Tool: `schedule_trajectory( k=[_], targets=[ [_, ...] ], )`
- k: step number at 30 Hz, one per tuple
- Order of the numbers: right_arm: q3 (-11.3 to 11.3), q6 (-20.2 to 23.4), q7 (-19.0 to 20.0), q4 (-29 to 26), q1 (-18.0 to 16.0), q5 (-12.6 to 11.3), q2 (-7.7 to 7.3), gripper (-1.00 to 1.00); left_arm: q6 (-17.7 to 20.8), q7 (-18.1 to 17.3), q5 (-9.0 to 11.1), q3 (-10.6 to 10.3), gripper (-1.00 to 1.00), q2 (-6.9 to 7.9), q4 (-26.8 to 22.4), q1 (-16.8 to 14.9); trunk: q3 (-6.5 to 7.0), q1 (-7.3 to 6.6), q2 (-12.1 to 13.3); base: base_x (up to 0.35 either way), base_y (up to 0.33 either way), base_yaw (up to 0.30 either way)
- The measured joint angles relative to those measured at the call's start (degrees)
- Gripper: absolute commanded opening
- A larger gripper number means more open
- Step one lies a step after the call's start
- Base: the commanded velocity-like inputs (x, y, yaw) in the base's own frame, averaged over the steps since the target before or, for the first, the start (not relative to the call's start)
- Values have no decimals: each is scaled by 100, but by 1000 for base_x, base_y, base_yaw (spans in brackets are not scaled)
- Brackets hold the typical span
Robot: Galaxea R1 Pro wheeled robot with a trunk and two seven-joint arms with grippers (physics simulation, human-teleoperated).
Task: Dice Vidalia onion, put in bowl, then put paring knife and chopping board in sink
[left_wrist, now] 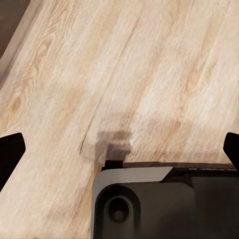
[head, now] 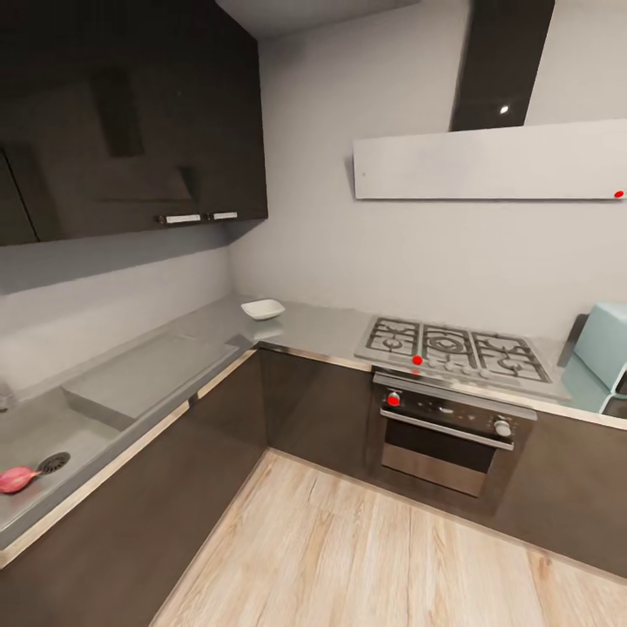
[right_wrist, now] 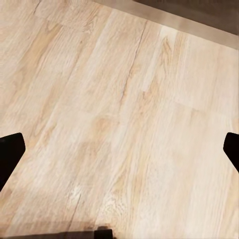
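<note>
- The left gripper (left_wrist: 119,149) stands wide open, nothing between its dark fingertips (left_wrist: 10,149), which show at the two side edges of the left wrist view.
- Below it lies the pale wooden floor (left_wrist: 149,64); a dark rounded part of the robot's base (left_wrist: 164,204) sits just under the gripper.
- The right gripper (right_wrist: 119,149) is likewise spread wide and empty, its dark fingertips (right_wrist: 10,152) at either edge of the right wrist view, over the same plank floor (right_wrist: 114,99) near a dark cabinet foot (right_wrist: 199,15).
- Both grippers are well apart from the task's things, which show in the head view.
- The Vidalia onion (head: 17,478) lies in the sink (head: 43,431), touching its bottom just beside the round drain (head: 54,462).
- The grey countertop (head: 174,348) runs along the wall from the sink to the corner.
- The white bowl (head: 263,308) stands on the countertop at the corner, well apart from the onion.
- Past the bowl are a gas hob (head: 457,347) and an oven (head: 453,431) under it.
- Dark wall cabinets (head: 131,113) hang above the counter.
</note>
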Motion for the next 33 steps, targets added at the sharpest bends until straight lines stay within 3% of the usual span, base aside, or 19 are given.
schedule_trajectory(
  k=[28,33],
  targets=[
    [1,5,0,-7,0,0,0,100,2,0,0,0,100,0,-7,-2,495,-615,1118,0,0,0],
    [2,5,0,-7,0,1,0,100,1,0,0,0,100,0,-9,-2,496,-616,1120,0,0,0]
  ],
)
